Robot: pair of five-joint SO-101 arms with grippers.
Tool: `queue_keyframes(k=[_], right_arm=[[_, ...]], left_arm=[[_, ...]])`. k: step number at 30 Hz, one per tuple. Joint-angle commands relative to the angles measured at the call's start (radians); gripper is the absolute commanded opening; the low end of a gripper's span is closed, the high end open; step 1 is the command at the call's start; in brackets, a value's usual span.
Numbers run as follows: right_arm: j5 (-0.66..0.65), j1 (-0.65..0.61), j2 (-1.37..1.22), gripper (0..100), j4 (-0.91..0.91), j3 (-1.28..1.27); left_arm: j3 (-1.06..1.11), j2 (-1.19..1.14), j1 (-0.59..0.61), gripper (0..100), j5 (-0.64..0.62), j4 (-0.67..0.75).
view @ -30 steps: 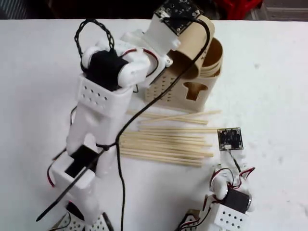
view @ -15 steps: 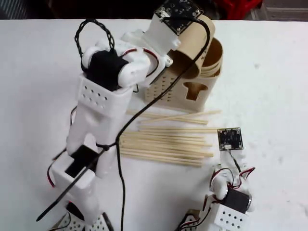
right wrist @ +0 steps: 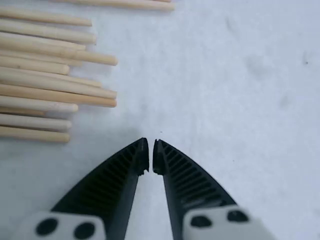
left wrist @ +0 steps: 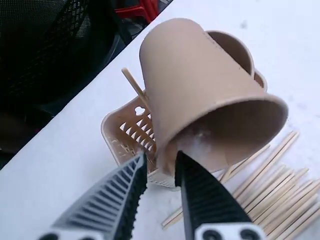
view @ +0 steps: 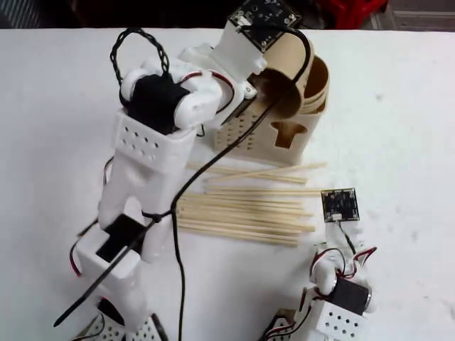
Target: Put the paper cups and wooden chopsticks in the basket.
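White counter [view: 398, 128] under wooden chopsticks [view: 249, 213]; dark room [view: 178, 13] past 12 o'clock. Letting go of paper cup [left wrist: 200, 85] rim over basket [left wrist: 127, 132] with left gripper [left wrist: 161, 157]; right gripper [right wrist: 151, 143] pressed together.

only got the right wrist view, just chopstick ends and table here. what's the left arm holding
Observer: The left gripper is open around the rim of a paper cup, which rests tilted on its side at the basket.
Operator: ok, anything in the basket yet
Observer: Yes, another cup stands inside it, behind the tilted one.
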State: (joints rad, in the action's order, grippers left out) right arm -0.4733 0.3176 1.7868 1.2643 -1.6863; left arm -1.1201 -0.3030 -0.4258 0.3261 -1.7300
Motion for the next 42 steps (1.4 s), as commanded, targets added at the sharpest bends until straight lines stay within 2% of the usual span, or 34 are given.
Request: queue_keyframes(k=[1,14,21,28,36,42], right_arm=[[-0.008,0.007,0.010,3.5,0.005,-0.005],[-0.008,0.007,0.010,3.5,0.005,-0.005],[-0.008,0.007,0.010,3.5,0.005,-0.005],[-0.008,0.007,0.010,3.5,0.005,-0.005],[-0.008,0.007,0.010,3.5,0.005,-0.005],[-0.008,0.007,0.010,3.5,0.005,-0.005]], left_arm=[[-0.035,0.005,-0.016,12,-0.014,0.011],[-0.026,0.002,-0.019,12,-0.015,0.161],[-0.034,-0.035,-0.067,12,-0.012,0.233],[-0.035,-0.142,-0.062,12,-0.011,0.385],[-0.034,-0.154,-0.077,12,-0.014,0.517],[-0.026,-0.154,-0.091,12,-0.014,0.548]])
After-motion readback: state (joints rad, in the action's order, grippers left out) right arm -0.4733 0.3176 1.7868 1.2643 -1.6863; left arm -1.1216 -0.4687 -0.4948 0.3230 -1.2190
